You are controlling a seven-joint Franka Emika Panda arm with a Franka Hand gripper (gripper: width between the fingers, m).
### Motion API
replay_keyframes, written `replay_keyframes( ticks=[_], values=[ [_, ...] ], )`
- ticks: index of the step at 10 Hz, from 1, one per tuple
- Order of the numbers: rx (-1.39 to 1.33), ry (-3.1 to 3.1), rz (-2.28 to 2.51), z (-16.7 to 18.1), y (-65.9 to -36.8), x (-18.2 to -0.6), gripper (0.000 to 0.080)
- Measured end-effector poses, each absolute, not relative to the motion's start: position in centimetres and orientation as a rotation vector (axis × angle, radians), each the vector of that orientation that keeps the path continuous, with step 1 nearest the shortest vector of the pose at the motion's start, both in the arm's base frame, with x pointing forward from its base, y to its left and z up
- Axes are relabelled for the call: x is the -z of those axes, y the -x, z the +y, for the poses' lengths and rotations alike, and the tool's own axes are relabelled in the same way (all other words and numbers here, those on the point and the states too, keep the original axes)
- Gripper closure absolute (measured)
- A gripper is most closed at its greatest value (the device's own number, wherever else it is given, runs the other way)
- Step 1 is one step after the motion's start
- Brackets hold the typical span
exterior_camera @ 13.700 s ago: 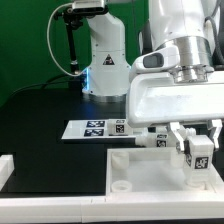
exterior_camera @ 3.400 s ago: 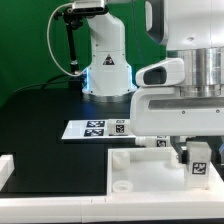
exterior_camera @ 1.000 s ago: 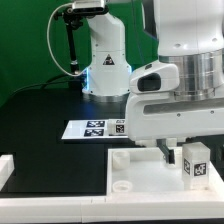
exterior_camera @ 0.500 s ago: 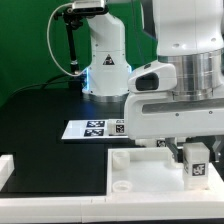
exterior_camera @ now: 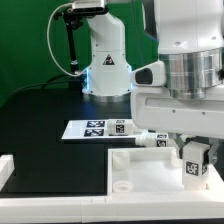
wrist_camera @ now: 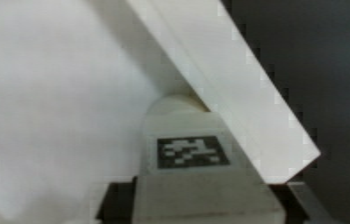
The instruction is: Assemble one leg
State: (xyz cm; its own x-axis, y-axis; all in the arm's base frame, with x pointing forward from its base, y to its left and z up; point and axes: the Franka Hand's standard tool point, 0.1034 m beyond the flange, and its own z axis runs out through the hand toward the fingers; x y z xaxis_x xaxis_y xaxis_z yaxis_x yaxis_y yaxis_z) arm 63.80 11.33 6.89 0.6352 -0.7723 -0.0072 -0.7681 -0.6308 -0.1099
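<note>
My gripper is shut on the leg, a chunky white post with a black-and-white tag, held upright over the right front corner of the white square panel. In the wrist view the leg sits between the dark fingers, tag facing the camera, and my gripper is closed round it. The panel's flat face and its raised rim lie just beyond the leg's tip. I cannot tell whether the leg touches the panel.
The marker board lies on the black table behind the panel. Another white leg lies on its side beside the marker board, near the panel's back edge. A white rail runs across the exterior view's front. The robot base stands at the back.
The hand has turned about its upright axis with the leg in it. The leg has stayed over the panel's right front corner, shifting only slightly.
</note>
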Motion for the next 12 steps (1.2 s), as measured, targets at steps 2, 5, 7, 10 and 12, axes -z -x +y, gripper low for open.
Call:
replay_keyframes(
  ticks=[2, 5, 7, 10, 12],
  values=[
    [0.046, 2.500, 1.699, 11.33, -63.95, -6.88, 0.0514],
    [-0.011, 2.038, 2.152, 11.30, -64.05, -6.87, 0.0512],
    [-0.042, 1.875, 2.288, 11.22, -64.12, -6.89, 0.0512],
    [-0.061, 1.714, 2.407, 11.25, -64.13, -6.85, 0.0512],
    [-0.061, 1.717, 2.406, 11.26, -64.09, -6.79, 0.0435]
  ],
)
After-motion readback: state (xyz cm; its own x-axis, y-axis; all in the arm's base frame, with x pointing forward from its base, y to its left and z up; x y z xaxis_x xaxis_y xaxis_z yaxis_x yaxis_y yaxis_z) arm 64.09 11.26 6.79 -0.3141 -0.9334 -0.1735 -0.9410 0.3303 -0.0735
